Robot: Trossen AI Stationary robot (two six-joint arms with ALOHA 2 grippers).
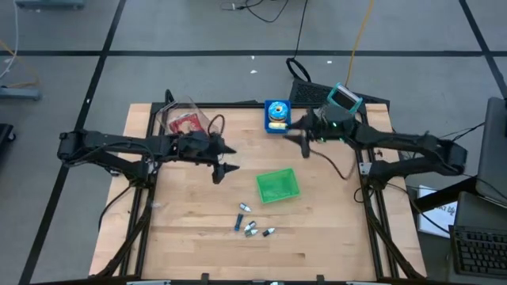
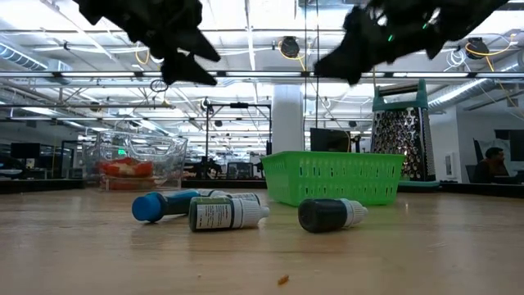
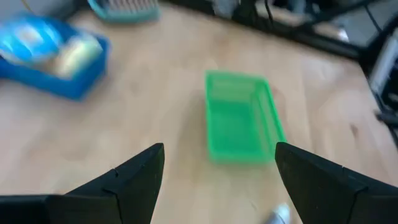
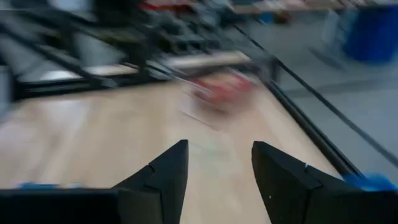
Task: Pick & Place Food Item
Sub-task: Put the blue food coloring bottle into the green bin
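A blue tray (image 1: 276, 116) (image 3: 53, 56) at the table's far edge holds a yellowish food item and a blue-iced donut. A glass bowl (image 1: 182, 120) (image 2: 135, 160) with red food stands at the far left. An empty green basket (image 1: 277, 186) (image 3: 239, 118) sits mid-table. My left gripper (image 1: 226, 160) (image 3: 219, 149) hangs open above the table, left of the basket and pointing toward it. My right gripper (image 1: 305, 145) (image 4: 219, 146) is open, raised near the blue tray and pointing toward the table's left side, with nothing between its fingers.
Several small dropper bottles (image 1: 249, 228) (image 2: 221, 211) lie on their sides near the table's front. A teal-topped grater (image 1: 344, 98) (image 2: 401, 135) stands at the far right behind my right arm. Bare wood lies between the basket and the bowl.
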